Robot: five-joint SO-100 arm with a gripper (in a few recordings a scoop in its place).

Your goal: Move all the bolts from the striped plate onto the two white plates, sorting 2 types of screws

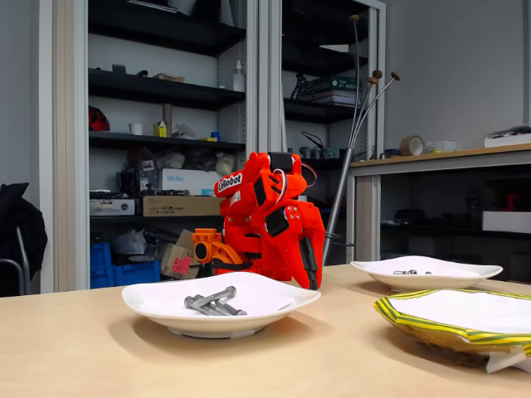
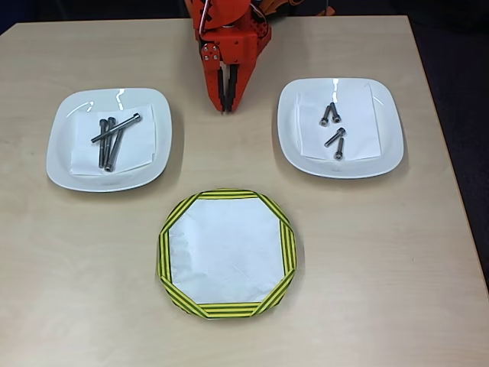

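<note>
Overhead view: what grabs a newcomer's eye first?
The orange arm at top centre, its claw pointing down at the table between the two white plates. Next, the striped plate at bottom centre with its yellow-green rim and bare white middle. Then the sorted bolts: long bolts on the left plate, short bolts on the right.

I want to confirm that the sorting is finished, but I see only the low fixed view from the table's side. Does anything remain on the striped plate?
Observer: No. In the overhead view the striped plate has a bare white centre.
Operator: How many bolts lie on the white plate at my left?
Observer: Four long bolts, crossing one another on a napkin in the left white plate.
Operator: And on the far plate at my right?
Observer: Four short bolts, in two loose pairs, on the right white plate.
</note>
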